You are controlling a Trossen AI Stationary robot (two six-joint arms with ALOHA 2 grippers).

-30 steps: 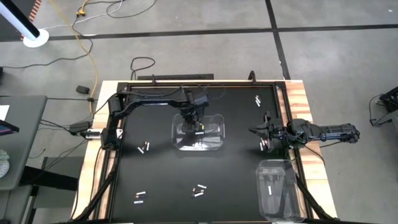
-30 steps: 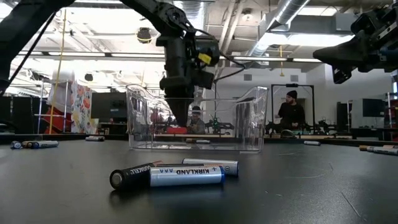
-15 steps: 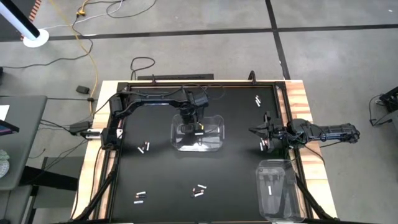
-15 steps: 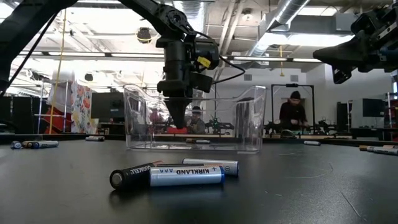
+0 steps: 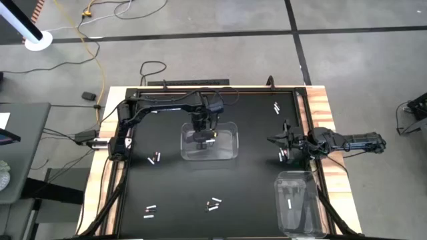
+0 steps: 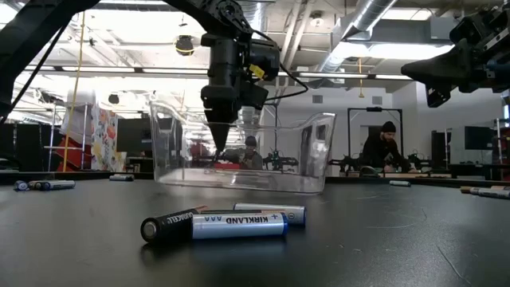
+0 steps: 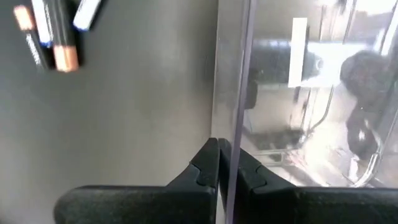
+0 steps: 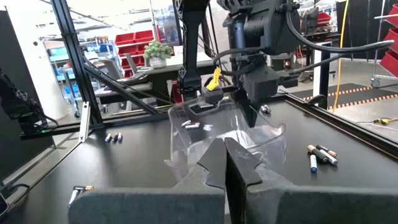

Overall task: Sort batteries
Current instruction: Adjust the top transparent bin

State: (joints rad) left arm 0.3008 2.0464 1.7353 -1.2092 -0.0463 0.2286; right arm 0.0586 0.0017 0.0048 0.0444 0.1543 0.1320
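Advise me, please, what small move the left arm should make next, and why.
Probably slide the clear rectangular plastic bin gently toward the loose batteries: the left tool is shut on its wall, and the bin sits tilted.

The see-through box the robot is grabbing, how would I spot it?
Look at the middle of the black table. The clear rectangular plastic bin there has its wall pinched by the left gripper and sits tilted, one side lifted. The other clear bin lies flat at the right edge, untouched.

"KIRKLAND AAA" printed on nearest silver battery [image 6: 239, 225], low view
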